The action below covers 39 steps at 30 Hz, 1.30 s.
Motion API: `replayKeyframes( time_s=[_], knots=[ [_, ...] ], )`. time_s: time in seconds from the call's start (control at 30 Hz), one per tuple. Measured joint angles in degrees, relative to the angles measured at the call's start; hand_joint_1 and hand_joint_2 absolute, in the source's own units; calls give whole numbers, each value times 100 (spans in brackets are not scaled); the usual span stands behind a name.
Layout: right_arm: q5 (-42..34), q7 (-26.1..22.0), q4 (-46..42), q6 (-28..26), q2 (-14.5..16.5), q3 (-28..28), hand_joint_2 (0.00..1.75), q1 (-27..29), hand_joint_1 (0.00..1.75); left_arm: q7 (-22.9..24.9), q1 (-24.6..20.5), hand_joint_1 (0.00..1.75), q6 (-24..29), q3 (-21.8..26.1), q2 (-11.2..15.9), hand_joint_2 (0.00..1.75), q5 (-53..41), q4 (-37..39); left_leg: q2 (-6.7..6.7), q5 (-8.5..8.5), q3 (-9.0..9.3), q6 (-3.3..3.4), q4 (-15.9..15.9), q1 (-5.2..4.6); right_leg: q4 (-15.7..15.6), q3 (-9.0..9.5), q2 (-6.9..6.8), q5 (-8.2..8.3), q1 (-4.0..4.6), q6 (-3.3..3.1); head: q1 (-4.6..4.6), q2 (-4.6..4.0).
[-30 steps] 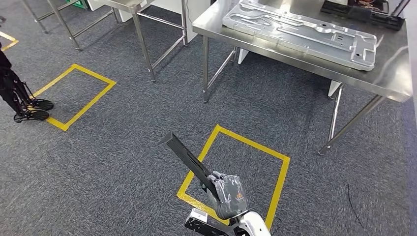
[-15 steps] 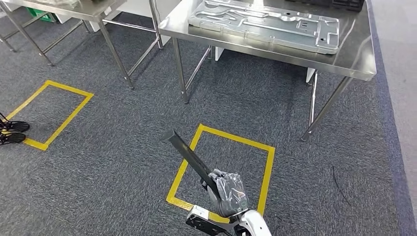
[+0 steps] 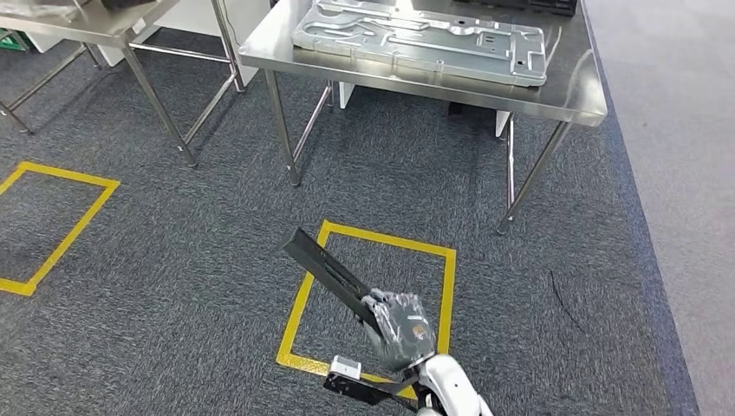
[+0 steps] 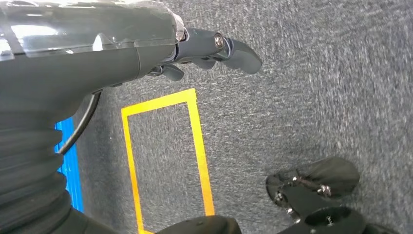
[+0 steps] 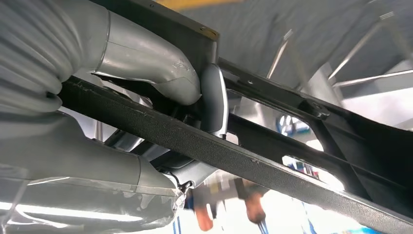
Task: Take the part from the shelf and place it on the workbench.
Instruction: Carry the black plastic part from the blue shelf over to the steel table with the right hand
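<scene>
1. So we've got the part [image 3: 329, 273] in our right hand [image 3: 400, 334]. It's a long, flat, black frame with cut-out openings, and it sticks up and forward-left out of the fist, out over the grey carpet and the yellow floor square [image 3: 373, 303].
2. Right fingers [image 5: 151, 68] are wrapped tight around one of the frame's rails; in the right wrist view we can see the thumb and a finger pinching it from both sides. Definitely holding, not just resting.
3. Left hand [image 4: 146, 53] hangs by our side with nothing in it. Its fingers [image 4: 229, 48] look loosely extended, not curled on anything.
4. Handling guess: looks rigid, like textured plastic or coated metal, and probably fairly light since one hand carries it by one end without it drooping. No flex visible along the length.
5. The catch is we're gripping near one end, so most of the length hangs out past the fist. That's leverage on the wrist, and the far tip will swing wide when we turn. A hold closer to the middle would be calmer, but the rails give a decent non-slip grip as is.
6. The workbench [image 3: 572, 100] is ahead, steel top, with a big silver stamped panel [image 3: 416, 39] already on it. We'd aim for the bare strip of steel and keep the tip clear of the table edge.
</scene>
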Motion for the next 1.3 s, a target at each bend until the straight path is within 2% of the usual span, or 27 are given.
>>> replayKeyframes(
  time_s=[0.03,0.07,0.1,0.17,0.23,0.27,0.37,0.47,0.53,0.6,0.73,1.3],
  knots=[
    [181,76,10,69,-114,10,175,-195,175,0,1,0,-8,0,1,175,-11,0,39,1,-11,0,5,-6,306,-147,-36,-95,-15,20,1,0],
    [361,147,26,131,-245,18,175,-418,175,0,2,0,-13,0,1,175,-28,0,69,2,-18,-1,10,-8,430,-202,-53,-83,-29,36,1,0],
    [510,200,54,213,-391,30,175,-694,175,-1,3,0,-16,1,2,175,-45,0,90,4,-22,-4,19,-9,336,-146,-62,32,-39,45,1,0],
    [614,211,189,525,-748,101,175,-1508,175,-10,-6,0,-11,1,3,175,-72,0,130,3,-34,-23,55,-14,-381,215,-80,407,-53,38,1,0],
    [492,102,418,953,-1098,203,175,-2592,175,-39,-31,0,5,1,10,175,-78,0,170,-2,-94,-64,117,-48,-967,479,-95,613,-40,-1,0,0],
    [431,34,555,1166,-1229,258,175,-3158,175,-61,-38,0,17,1,21,175,-76,0,179,-5,-139,-68,144,-72,-1072,509,-99,632,-40,-19,0,0],
    [326,-98,1082,1992,-1409,604,175,-4929,175,-133,-25,0,53,4,57,175,-66,0,183,32,-222,-36,159,-98,-1079,437,-80,678,-44,-64,-1,0],
    [258,-37,1549,2618,-1421,1104,175,-6562,175,-166,-35,0,75,12,67,175,-62,0,165,91,-234,-95,111,-88,-1074,380,-102,689,-29,-101,-1,0],
    [273,84,1712,2727,-1421,1346,175,-7236,175,-170,-30,0,86,19,67,175,-60,0,137,106,-232,-116,88,-79,-1074,383,-139,680,-18,-121,-1,0],
    [290,201,1814,2757,-1419,1565,175,-7643,175,-184,-28,0,98,25,67,175,-57,0,124,111,-228,-125,76,-73,-1072,387,-155,673,-10,-135,-1,0],
    [332,318,1954,2736,-1408,1958,175,-8105,175,-233,-39,0,122,32,67,175,-33,0,131,109,-225,-154,66,-72,-1069,385,-149,672,-6,-150,1,0],
    [600,144,2653,2722,-993,3026,175,-9262,175,-507,-31,0,23,344,69,175,308,0,129,104,-231,-171,81,-79,-1075,394,-151,676,-15,-148,1,0]
  ],
)
